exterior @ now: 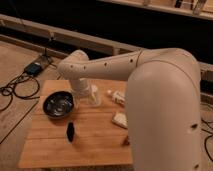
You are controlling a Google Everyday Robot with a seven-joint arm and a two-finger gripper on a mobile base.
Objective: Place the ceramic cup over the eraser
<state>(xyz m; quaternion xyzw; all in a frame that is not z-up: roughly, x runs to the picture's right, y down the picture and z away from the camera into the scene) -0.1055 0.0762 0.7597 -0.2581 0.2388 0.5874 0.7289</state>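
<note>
Standing beside end effector (87, 93), ceramic cup (95, 96)

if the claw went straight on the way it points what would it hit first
The claw hangs low at the back of the table, pointing down beside the white cup. Straight on it would probably meet the table first, perhaps grazing the white cup; depth is unclear.

White ceramic cup (95, 96) upright beside the end effector (86, 93); small black eraser (71, 131) upright, apart, nearer the camera.
</note>
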